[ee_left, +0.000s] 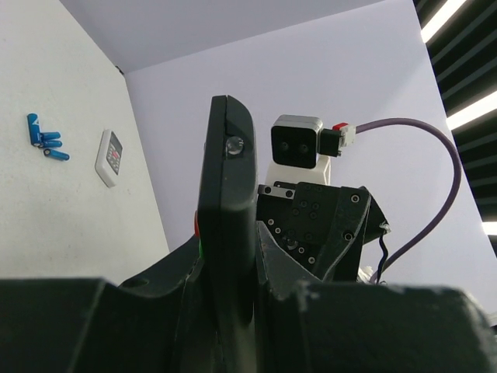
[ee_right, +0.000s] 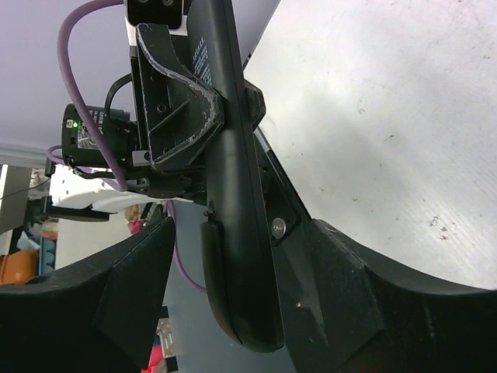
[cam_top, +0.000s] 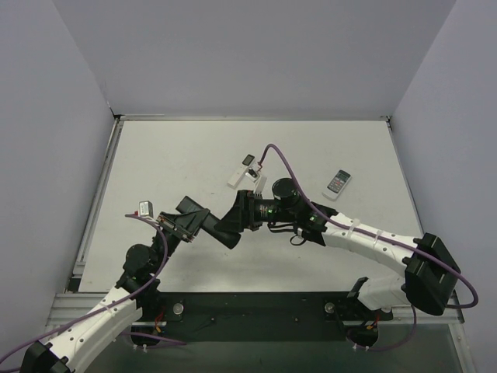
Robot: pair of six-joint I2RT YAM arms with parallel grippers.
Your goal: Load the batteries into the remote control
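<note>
Remote up off the counter, left tool clamped tight on one end, right tool part-open straddling the other end with no clear grip, no green batteries in view, so loading looks not yet begun, all still left.

I'm looking at a white table boxed in by 3 plain, pale lilac-grey walls: left wall, back wall, right wall. A metal rail runs along the table's left edge and a dark strip spans its near edge. Faint scuffs mark the top. 3 bright strip lights slant across a dark ceiling.
</note>
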